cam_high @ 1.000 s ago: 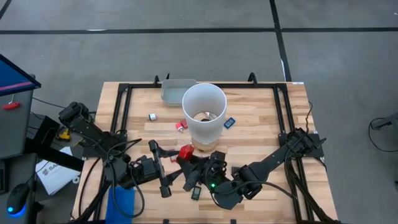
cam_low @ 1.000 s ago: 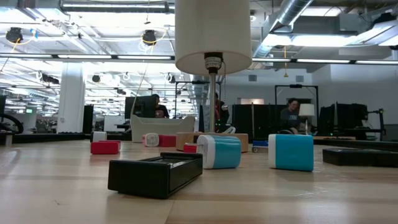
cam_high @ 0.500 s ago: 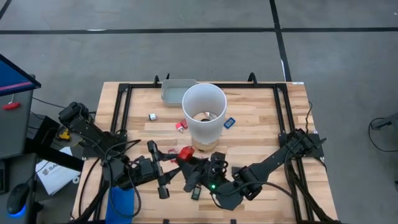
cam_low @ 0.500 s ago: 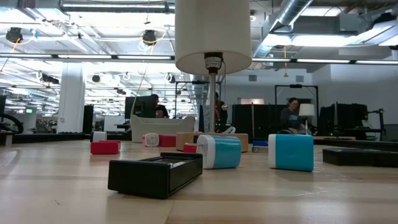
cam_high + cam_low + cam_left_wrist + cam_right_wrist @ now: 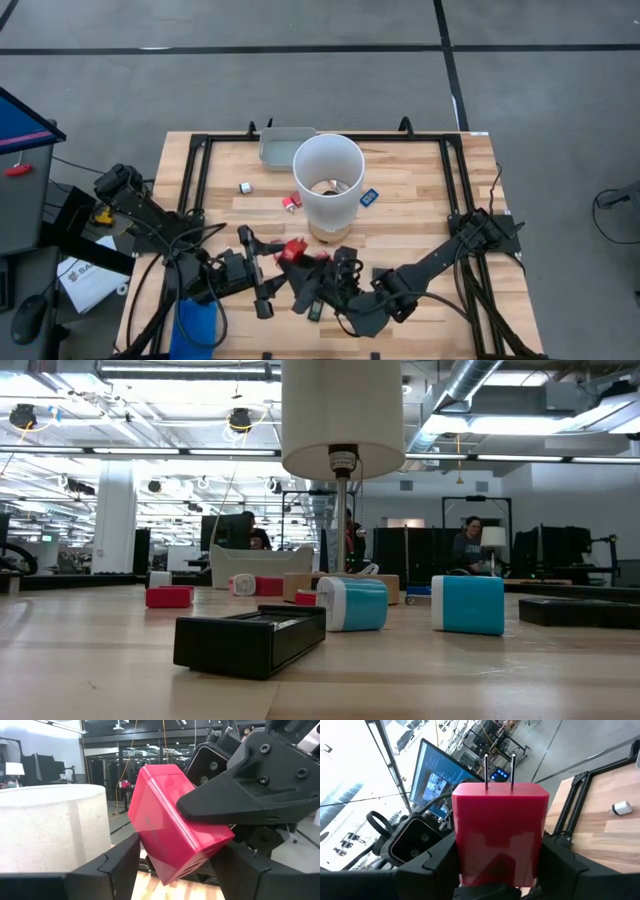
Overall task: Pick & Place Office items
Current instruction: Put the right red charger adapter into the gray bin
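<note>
Red block: a glossy red plug-shaped piece (image 5: 499,832) with two metal prongs standing from one end, bevelled edges, small beside the white cylinder (image 5: 327,180).
Place in frame: lower centre of the high view (image 5: 294,250), raised off the wooden table (image 5: 420,190), just below the cylinder.
Right gripper: (image 5: 315,268) its two dark fingers (image 5: 432,865) press on opposite flat sides of the red block, prongs pointing away from the wrist; jaws part-closed on it.
Left gripper: (image 5: 268,262) meets the block from the left; in the left wrist view the block (image 5: 172,820) sits tilted between its fingers (image 5: 117,862), one corner down in the gap. Whether these fingers press on it or stand just clear, I cannot tell.
Other pieces: light blue blocks (image 5: 468,604) and (image 5: 352,604), a flat black one (image 5: 250,640) and a red one (image 5: 168,596) lie on the table, lower half of the low view.
Grey tray: (image 5: 284,143) upper centre, touching the table's far edge.
</note>
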`<state>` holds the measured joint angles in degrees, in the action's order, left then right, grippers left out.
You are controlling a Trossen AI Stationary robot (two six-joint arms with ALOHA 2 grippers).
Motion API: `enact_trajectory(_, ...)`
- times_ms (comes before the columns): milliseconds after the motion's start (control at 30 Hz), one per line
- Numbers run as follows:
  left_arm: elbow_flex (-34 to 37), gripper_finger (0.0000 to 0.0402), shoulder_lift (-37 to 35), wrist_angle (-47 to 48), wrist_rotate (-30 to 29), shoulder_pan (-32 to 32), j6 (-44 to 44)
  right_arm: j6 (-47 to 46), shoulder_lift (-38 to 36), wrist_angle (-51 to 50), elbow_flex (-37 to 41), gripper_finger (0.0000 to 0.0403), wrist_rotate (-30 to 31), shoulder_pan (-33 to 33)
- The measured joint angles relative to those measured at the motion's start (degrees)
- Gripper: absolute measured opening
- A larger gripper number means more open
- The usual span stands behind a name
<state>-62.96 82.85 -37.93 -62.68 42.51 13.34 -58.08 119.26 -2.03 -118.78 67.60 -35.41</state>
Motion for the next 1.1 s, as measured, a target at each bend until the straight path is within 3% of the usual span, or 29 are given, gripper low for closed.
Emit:
enact_trajectory(367, 0.0, 0.0166, 0.1, -0.8, -2.5, -0.1, 0.3, -0.2, 0.0, 0.2, 0.0, 0.0205, 0.9, 0.1)
enact_trajectory(833, 0.0, 0.0141, -0.6, -0.8, -4.4, 0.8, 2.2, -0.6, 0.1, 1.0, 0.0, 0.0206, -0.3, -0.6)
enact_trajectory(1100, 0.0, 0.0129, -0.9, -1.4, -4.4, 1.2, 5.2, -0.4, 0.1, 1.0, 0.0, 0.0226, -1.4, -1.5)
